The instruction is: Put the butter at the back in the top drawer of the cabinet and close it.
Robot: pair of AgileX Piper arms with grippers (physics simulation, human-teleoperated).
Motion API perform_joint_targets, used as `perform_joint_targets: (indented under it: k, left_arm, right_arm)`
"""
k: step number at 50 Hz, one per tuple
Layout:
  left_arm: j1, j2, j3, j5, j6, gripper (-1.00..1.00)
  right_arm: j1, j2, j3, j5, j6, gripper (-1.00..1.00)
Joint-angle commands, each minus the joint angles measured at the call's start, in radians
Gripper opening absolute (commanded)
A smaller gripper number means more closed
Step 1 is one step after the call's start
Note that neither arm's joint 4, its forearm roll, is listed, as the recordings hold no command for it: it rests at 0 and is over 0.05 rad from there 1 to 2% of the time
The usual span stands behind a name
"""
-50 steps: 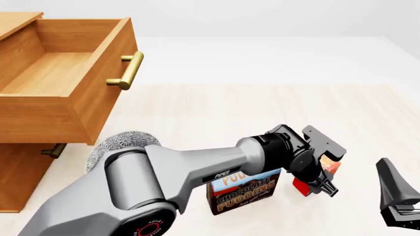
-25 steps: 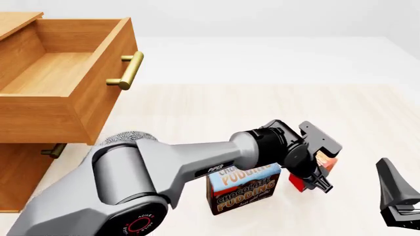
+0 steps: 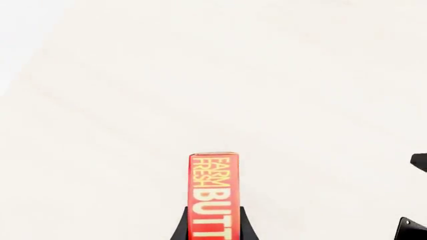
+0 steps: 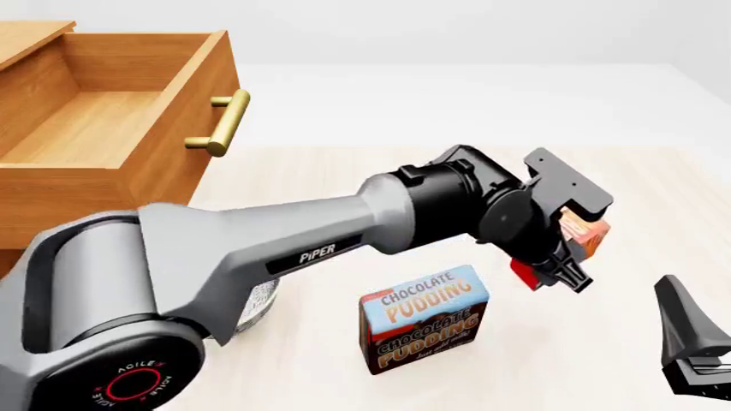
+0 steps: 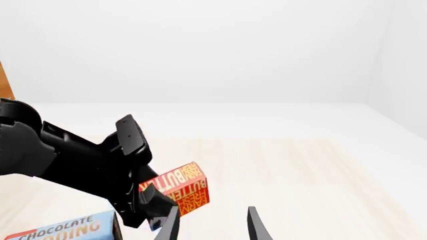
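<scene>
The left end effector [image 4: 556, 257] is clamped on the butter [image 4: 580, 233], its two dark fingers [image 3: 181, 227] pressed against the box's broad faces, as the left wrist view shows with the red edge and its "FARM FRESH BUTT" lettering running out ahead of the fingertips. The butter is raised clear of the desk [image 4: 457, 184], with pale desk surface visible beneath it in the left wrist view. Below this end effector and a little toward the arm's base stands the Chocolate Pudding box [image 4: 424, 318], upright on the desk and apart from the butter. Well away from the end effector, on the arm's base side and farther back, the top drawer [image 4: 109, 128] of the cabinet [image 4: 34, 300] stands pulled out, its inside bare wood, its brass bar handle [image 4: 225, 123] facing toward the held box. The right end effector [image 5: 212, 225] hangs near the desk on the other side of the butter from the cabinet, its fingers parted with open space between them and touching nothing; from its wrist camera the butter [image 5: 176, 188] sits just ahead, gripped in the left one's black fingers.
</scene>
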State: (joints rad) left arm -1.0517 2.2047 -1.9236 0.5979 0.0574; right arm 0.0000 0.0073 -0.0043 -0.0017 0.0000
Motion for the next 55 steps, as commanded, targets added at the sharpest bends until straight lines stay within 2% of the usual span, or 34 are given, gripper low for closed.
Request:
perform_joint_targets:
  k: [1,9,10,15,29,31,34,38,44,55]
  left_arm:
    - [0.015,-0.141,0.028,0.008,0.067,-1.0]
    - [0.031,-0.221,0.049,0.023,0.106,-1.0]
    - [0.056,-0.259,0.052,0.045,0.143,-1.0]
    - [0.076,-0.313,0.037,0.092,0.184,-1.0]
    - [0.112,-0.483,0.081,0.154,0.253,-1.0]
    - [0.117,-0.5,0.079,0.163,0.257,-1.0]
    - [0.101,-0.48,0.027,0.219,0.222,-1.0]
    - [0.111,-0.518,0.038,0.226,0.238,-1.0]
    - [0.16,-0.605,0.128,0.214,0.282,-1.0]
    - [0.209,-0.706,0.161,0.254,0.279,-1.0]
  right_arm:
    - [0.0,0.0,0.0,0.0,0.0,1.0]
    - [0.0,0.0,0.0,0.0,0.0,1.0]
    - [0.0,0.0,0.0,0.0,0.0,1.0]
    - [0.0,0.0,0.0,0.0,0.0,1.0]
    - [0.0,0.0,0.0,0.0,0.0,1.0]
    - [0.0,0.0,0.0,0.0,0.0,1.0]
    - [0.0,0.0,0.0,0.0,0.0,1.0]
    - [0.0,0.0,0.0,0.0,0.0,1.0]
    - [0.0,0.0,0.0,0.0,0.0,1.0]
    - [0.0,0.0,0.0,0.0,0.0,1.0]
